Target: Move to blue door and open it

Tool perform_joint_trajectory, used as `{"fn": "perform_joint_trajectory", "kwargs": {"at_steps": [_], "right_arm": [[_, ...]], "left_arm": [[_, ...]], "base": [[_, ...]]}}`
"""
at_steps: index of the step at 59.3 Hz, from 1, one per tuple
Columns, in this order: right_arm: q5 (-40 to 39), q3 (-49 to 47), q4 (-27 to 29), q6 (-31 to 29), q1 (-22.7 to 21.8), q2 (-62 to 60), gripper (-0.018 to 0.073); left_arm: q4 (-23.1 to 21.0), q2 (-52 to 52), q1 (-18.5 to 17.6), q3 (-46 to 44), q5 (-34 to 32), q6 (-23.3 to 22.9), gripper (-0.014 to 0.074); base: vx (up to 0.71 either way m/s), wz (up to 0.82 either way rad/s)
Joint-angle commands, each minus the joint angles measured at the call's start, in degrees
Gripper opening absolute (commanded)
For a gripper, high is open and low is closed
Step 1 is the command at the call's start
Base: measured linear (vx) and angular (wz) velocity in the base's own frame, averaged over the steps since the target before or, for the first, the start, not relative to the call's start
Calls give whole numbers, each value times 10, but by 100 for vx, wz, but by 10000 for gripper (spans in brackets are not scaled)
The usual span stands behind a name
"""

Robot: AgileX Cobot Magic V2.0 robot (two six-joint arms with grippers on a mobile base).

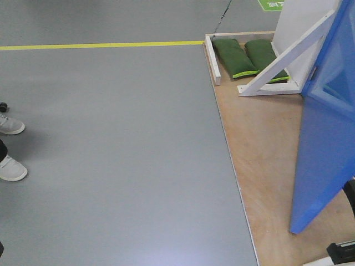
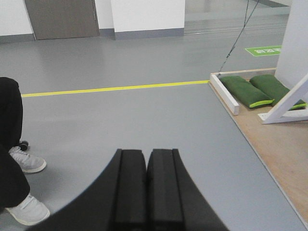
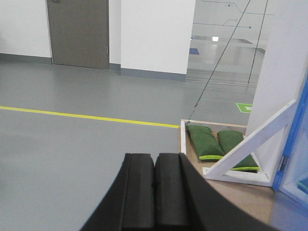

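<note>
While both grippers, left (image 2: 146, 185) and right (image 3: 154, 192), are closed on nothing with pads pressed together, the blue door (image 1: 327, 138) stands at the front view's right side on the plywood base (image 1: 260, 155), long axis upright, its broad face toward the camera, its edge pointing left, white brace (image 1: 288, 58) behind
</note>
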Motion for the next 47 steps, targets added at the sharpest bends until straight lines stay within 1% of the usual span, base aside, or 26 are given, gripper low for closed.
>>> {"fn": "perform_joint_trajectory", "kwargs": {"at_steps": [1,27,47], "right_arm": [[-48,1,-6,0,1,-8,12],[-48,1,-6,0,1,-8,12],[-48,1,-6,0,1,-8,12]], "left_arm": [[-1,-7,-4,-15,-48,-4,73],[-1,-7,-4,-15,-48,-4,73],[-1,-7,-4,-15,-48,-4,73]], "base": [[36,7],[35,6],[29,4]]}}
